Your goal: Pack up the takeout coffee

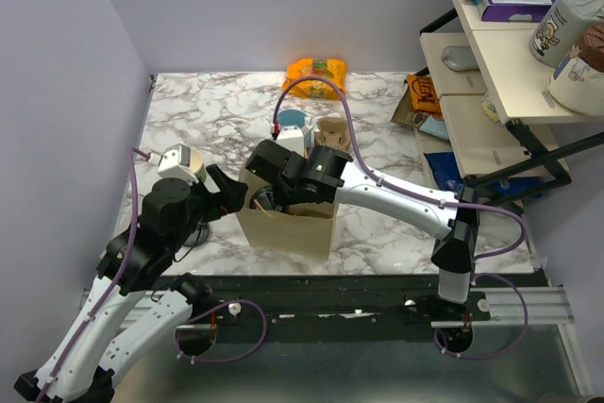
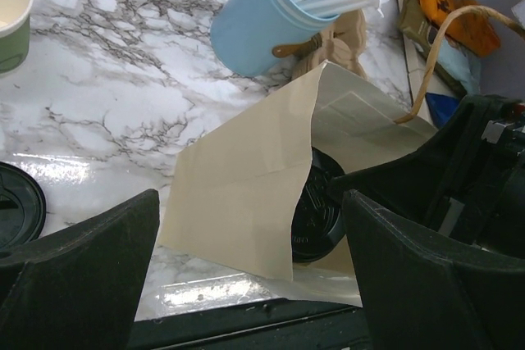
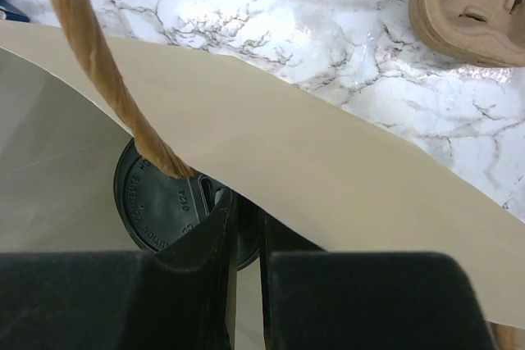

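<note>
The tan paper bag [image 1: 288, 228] stands open near the table's front edge. The takeout coffee stands inside it; only its round black lid shows, in the left wrist view [image 2: 316, 211] and the right wrist view [image 3: 160, 198]. My right gripper [image 3: 246, 202] reaches into the bag's mouth [image 1: 269, 195], with its fingers pressed together at the lid. My left gripper [image 2: 250, 202] is wide open and empty, with the bag's corner [image 2: 246, 170] between its fingers. It sits at the bag's left side [image 1: 229, 197].
A light-blue cup [image 2: 262, 14] with straws stands behind the bag. A green cup with no lid [image 2: 10, 18] and a loose black lid [image 2: 16, 202] lie to the left. A cardboard carrier [image 3: 476, 6], an orange packet [image 1: 316, 73] and a shelf rack [image 1: 510, 54] are farther back and right.
</note>
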You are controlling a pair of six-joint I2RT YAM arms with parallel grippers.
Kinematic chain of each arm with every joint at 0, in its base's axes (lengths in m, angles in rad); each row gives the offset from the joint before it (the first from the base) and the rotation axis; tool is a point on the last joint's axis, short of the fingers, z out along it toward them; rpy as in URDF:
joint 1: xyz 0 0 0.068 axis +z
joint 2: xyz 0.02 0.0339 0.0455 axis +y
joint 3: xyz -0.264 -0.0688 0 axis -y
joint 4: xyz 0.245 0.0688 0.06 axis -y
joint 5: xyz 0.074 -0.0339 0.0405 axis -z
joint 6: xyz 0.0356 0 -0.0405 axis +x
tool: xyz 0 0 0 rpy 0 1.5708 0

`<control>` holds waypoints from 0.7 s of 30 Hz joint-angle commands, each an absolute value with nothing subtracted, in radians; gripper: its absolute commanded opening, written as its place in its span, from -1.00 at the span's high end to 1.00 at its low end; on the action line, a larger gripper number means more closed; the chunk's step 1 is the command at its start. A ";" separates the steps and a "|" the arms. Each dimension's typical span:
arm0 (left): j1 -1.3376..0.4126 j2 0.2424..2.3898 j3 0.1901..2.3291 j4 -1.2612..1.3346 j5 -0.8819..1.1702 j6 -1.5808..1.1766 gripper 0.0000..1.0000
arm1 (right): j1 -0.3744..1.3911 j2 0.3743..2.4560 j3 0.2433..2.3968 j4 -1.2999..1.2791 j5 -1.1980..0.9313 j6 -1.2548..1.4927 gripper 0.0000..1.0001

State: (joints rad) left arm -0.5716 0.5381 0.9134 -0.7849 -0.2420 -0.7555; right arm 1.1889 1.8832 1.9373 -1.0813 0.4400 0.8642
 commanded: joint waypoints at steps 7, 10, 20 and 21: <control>-0.577 0.578 0.862 -0.721 -0.129 -0.727 -0.98 | 1.203 1.924 1.922 -1.052 0.443 0.908 0.99; -0.575 0.584 0.859 -0.719 -0.114 -0.721 -0.97 | 1.204 1.927 1.927 -1.042 0.442 0.913 0.99; -0.575 0.600 0.848 -0.696 -0.064 -0.716 -0.96 | 1.215 1.974 1.945 -1.058 0.457 0.937 0.99; -0.575 0.600 0.847 -0.696 -0.064 -0.716 -0.96 | 1.216 1.980 1.948 -1.061 0.463 0.940 0.99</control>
State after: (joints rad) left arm -0.5716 0.5968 0.8585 -0.7208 -0.0998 -0.7330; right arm 1.1980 1.9408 1.9244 -1.0622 0.4377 0.9024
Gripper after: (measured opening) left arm 0.982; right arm 0.181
